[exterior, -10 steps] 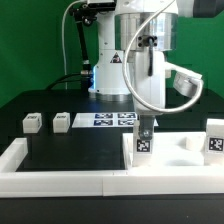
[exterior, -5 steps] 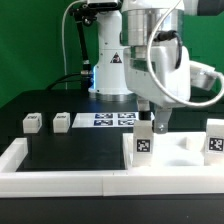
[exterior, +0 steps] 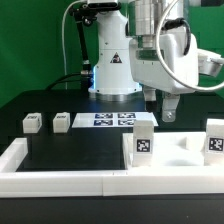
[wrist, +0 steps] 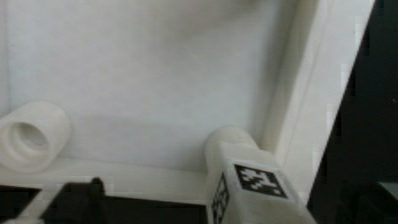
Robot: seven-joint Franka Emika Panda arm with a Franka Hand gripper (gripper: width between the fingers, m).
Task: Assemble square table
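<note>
The work surface is a black table before a green curtain, with a white border wall (exterior: 60, 181) running along the near edge and the marker board (exterior: 115, 119) lying flat further back. The table top (exterior: 182, 153) lies flat inside the wall, on the exterior view's right, with its sockets facing up. It is square, so I see no long axis in it.

Two legs stand on it, one (exterior: 144, 138) at a near corner and another (exterior: 214, 138) at the exterior view's right edge. Both have the long axis vertical and the tag facing the camera. In the wrist view an empty round socket (wrist: 32, 140) is visible on the slab.

The gripper (exterior: 167, 112) hangs above the slab, just behind the first leg, with its jaws spread wide and nothing between them.

I judge that two legs are placed, though I cannot tell how firmly they sit. Two loose legs (exterior: 31, 122) (exterior: 61, 121) wait close side by side on the exterior view's left. The next move should be to go there, take one, and bring it upright over an empty socket.
</note>
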